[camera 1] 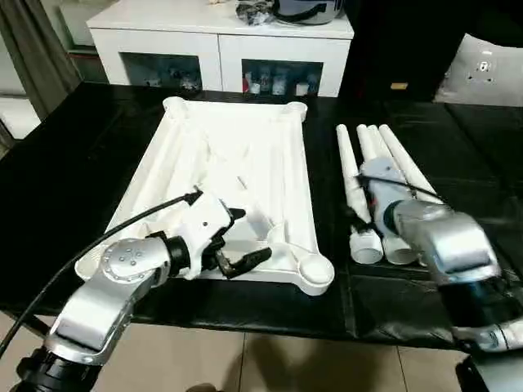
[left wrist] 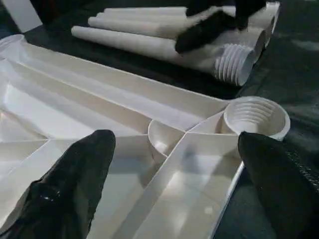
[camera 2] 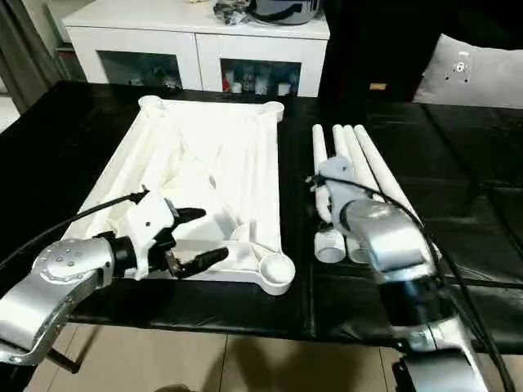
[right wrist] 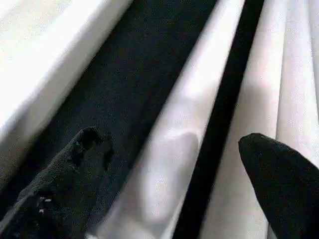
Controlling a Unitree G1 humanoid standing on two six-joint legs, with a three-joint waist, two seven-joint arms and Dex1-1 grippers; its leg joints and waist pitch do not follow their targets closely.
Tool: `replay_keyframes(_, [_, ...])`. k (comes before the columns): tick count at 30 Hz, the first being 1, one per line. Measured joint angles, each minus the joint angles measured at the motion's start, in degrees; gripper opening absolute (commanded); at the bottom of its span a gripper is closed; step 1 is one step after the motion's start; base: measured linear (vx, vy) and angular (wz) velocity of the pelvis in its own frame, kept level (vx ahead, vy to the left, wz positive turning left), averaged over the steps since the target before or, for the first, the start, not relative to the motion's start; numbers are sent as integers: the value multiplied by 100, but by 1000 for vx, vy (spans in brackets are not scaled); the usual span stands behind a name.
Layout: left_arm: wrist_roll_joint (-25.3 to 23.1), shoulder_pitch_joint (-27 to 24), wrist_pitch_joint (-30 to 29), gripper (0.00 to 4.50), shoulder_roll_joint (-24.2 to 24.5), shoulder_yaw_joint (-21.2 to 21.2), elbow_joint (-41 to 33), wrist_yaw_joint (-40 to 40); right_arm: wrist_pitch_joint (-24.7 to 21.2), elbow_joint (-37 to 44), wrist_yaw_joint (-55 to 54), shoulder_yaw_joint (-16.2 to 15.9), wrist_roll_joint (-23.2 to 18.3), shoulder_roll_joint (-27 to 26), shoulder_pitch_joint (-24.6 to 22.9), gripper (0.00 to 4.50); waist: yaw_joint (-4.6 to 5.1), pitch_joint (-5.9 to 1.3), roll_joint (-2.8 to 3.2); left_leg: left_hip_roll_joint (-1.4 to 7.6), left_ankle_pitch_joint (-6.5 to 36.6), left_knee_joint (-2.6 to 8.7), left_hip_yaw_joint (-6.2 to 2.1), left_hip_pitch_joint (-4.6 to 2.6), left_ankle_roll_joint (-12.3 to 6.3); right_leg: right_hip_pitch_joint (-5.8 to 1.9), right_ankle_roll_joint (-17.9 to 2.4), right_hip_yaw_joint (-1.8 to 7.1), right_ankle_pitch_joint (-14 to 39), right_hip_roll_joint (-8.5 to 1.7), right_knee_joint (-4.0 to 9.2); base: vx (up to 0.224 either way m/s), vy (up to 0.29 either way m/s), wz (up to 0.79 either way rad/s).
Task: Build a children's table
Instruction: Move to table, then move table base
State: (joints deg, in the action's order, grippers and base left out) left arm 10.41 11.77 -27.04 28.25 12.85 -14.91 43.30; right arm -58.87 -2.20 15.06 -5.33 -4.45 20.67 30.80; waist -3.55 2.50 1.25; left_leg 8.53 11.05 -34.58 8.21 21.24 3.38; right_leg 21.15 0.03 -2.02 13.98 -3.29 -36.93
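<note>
Near edge: the left gripper (camera 1: 243,238) is seen over the near end of the table top (camera 1: 245,155), fingers spread wide, nothing held. One finger (left wrist: 75,184) and its mate are placed over the ribbed underside in the left wrist view, with the near right corner socket (camera 1: 314,269) just beyond them; contact with the plastic cannot be told.

The table top is laid upside down on the black worktable (camera 1: 65,180), ribs up, long axis running away from the robot. Round sockets are seen at the corners; internal threads are visible in the near right one (left wrist: 255,115).

To the right of the top, apart from it by a strip of black cover, four legs (camera 1: 384,163) are laid side by side, touching or nearly so, threaded wide ends toward the robot and narrow ends pointing away.

The right gripper (right wrist: 174,189) is positioned low over the near half of the leg bundle, pointed down, fingers wide apart. In the right wrist view the leftmost leg (right wrist: 174,149) is seen between the two fingers; no grip is made, and contact cannot be told.

Far side: a white cabinet (camera 1: 221,49) with glass-front compartments is placed behind the worktable, dark items on its top.
</note>
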Motion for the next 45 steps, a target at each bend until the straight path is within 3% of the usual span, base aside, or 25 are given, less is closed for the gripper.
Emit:
replay_keyframes(6, [20,142,122,448,84,85,262,375,499,222,286,494,-408,-45,-250,450,-17,2,-6,1,0,0,6,2,-1,1,0,1,0,0,3,0,0,0])
replay_keyframes(7, [46,183,139,420,129,128,287,482,719,224,331,539,-455,-46,-329,450,-20,5,-12,2,0,1,6,1,-2,1,0,1,0,-1,3,0,0,0])
replay_keyframes(10, [59,318,505,400,227,324,522,872,1348,222,551,728,-536,-32,-501,450,-30,8,-17,3,0,1,10,4,-3,5,0,2,0,0,3,0,0,0])
replay_keyframes(13, [49,462,889,374,347,550,839,1406,1907,305,1211,714,-714,319,-861,450,-88,9,-21,6,1,3,13,6,-7,3,0,0,0,-1,13,0,0,0])
replay_keyframes(19, [-282,929,1506,333,271,947,1969,1954,2396,856,2409,645,-962,979,-1526,450,-148,10,-23,7,-7,6,18,6,-31,1,0,0,-1,-2,18,0,0,0])
replay_keyframes(23, [-704,1301,2248,290,-39,1280,3161,1980,2396,1148,2993,666,-1249,1363,-1858,450,-169,8,-17,9,-9,6,20,-2,-34,-14,-1,-4,-2,-6,23,0,0,0])
replay_keyframes(26, [-824,1525,2592,279,-148,1327,3579,1979,2006,1412,3319,766,-1693,1461,-2055,450,-163,3,-10,12,-11,6,24,-10,-37,-24,-2,-6,-3,-9,24,0,0,0])
replay_keyframes(29, [-841,1578,2693,254,-195,1342,3727,2045,1721,1614,3533,853,-1962,1621,-2245,450,-157,0,-7,14,-14,6,26,-15,-40,-26,-5,-7,-4,-9,21,0,0,0])
replay_keyframes(32, [-841,1633,2750,242,-220,1344,3832,2136,1917,1807,3540,950,-1942,1678,-2382,450,-157,-5,4,36,-19,6,56,-18,-44,-25,-6,-8,-5,-9,20,0,0,0])
replay_keyframes(34, [-842,1708,2810,207,-241,1359,3924,2263,2100,1979,3544,947,-1829,1850,-2559,450,-160,-6,7,43,-19,6,69,-16,-44,-23,-6,-6,-5,-9,22,0,0,0])
replay_keyframes(36, [-842,1735,2848,206,-233,1359,3968,2356,2099,2036,3558,947,-1815,1987,-2648,450,-159,-6,6,44,-18,8,70,-15,-45,-24,-6,-6,-5,-9,27,0,0,0])
replay_keyframes(45, [-900,1752,2803,122,-143,1365,3904,2633,1807,2408,3835,1048,-2202,2186,-2873,450,-155,-3,33,47,-18,14,74,-11,-46,-21,-8,-7,-6,-9,37,0,0,0])
